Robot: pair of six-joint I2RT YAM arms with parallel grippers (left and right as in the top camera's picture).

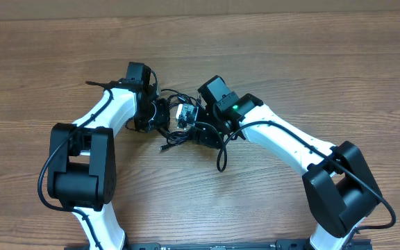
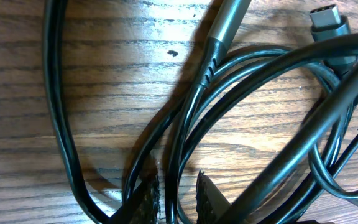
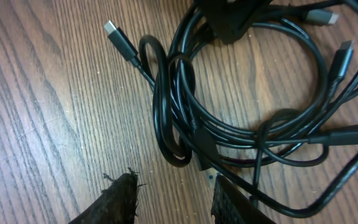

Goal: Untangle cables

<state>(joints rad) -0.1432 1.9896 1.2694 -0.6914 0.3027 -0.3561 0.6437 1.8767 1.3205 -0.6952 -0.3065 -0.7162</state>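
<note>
The right gripper hangs part-open and empty over the counter, just short of the cables tangled mid-counter between both arms, where the left gripper narrowly straddles a strand, its grip impossible to judge.

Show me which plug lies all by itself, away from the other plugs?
The silver-tipped black plug left of the black cable tangle, on bare wood; the others crowd its right.

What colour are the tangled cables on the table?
Black. The cables show clearest in the right wrist view.
</note>
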